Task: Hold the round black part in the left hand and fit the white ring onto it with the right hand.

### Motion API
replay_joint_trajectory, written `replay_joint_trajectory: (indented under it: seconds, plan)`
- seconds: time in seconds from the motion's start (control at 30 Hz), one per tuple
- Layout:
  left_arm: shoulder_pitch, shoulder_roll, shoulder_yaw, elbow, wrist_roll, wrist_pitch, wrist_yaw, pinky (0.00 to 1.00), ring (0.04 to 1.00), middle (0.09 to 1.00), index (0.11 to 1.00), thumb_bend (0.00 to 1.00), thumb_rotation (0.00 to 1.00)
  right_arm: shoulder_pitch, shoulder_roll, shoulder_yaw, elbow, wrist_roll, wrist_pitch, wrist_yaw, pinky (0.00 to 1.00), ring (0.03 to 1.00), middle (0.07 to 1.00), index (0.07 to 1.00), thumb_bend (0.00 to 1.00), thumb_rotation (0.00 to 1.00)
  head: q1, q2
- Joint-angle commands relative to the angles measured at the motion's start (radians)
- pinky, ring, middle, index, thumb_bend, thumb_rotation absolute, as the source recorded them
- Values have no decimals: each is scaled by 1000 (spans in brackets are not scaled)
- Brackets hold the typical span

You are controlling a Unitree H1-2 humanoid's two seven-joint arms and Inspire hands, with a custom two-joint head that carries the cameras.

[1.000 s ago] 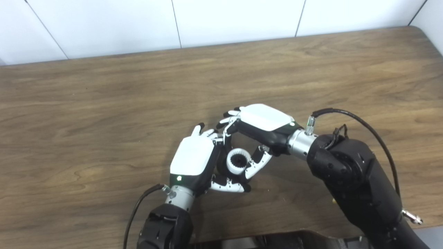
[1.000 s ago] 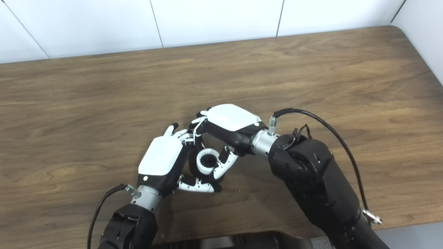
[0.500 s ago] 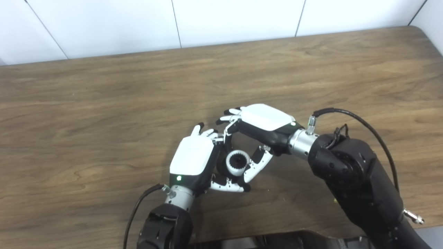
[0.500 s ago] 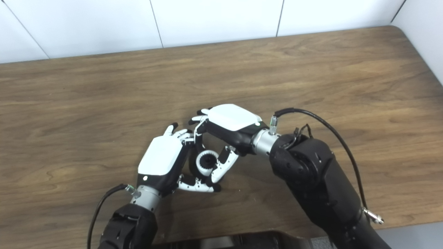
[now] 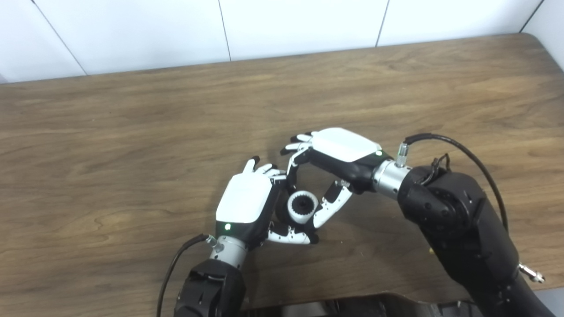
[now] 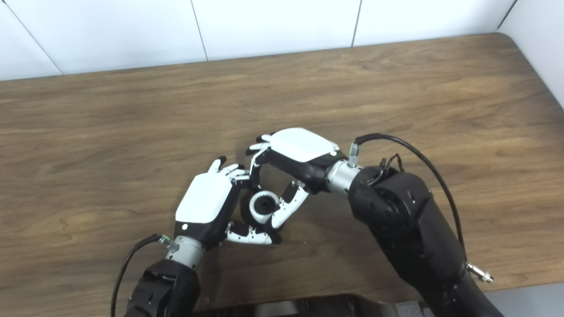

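Sitting around the round black part [image 5: 302,204] is the white ring [image 5: 296,214], its toothed inner edge showing against the dark core, the pair held low over the near middle of the wooden table [image 5: 132,132]. How deep the ring sits on the part cannot be told from either view.

Most of the black part is hidden inside the left hand [image 5: 245,203], which is closed on it: the white back of the hand faces up, the fingers [image 5: 260,167] curl over the far side, and the thumb [image 5: 291,238] reaches under the near side of the ring.

From the right comes the right hand [image 5: 339,152], its white back also turned up and tilted toward the left hand. Its thumb [image 5: 328,209] slants down to the ring's right edge and seems to touch it, while its fingers [image 6: 255,169] bend down on the far side, close by the left hand's fingertips. Whether those fingers press on the ring cannot be told, so the grip of this hand is not clear; the thumb and fingers stand apart with the ring between them.

A black cable [image 5: 458,152] loops from the right wrist over the black forearm [image 5: 458,229]. Another cable [image 5: 174,264] leaves the left wrist. White wall panels [image 5: 282,22] stand behind the table's far edge.
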Motion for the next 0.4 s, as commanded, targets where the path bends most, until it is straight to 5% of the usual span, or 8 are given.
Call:
replay_joint_trajectory:
  seconds: [0.0,0.37]
  plan:
    - [-19,-5,1,-10,-1,-10,16,1000,881,777,485,520,57,-46,-7,-23,-35,10,-5,-17,1000,970,893,648,980,372,-1,0]
    - [-18,1,6,-12,-9,-13,15,1000,883,781,485,520,57,-79,-22,-83,-38,28,22,-11,1000,974,887,611,963,357,-5,-1]
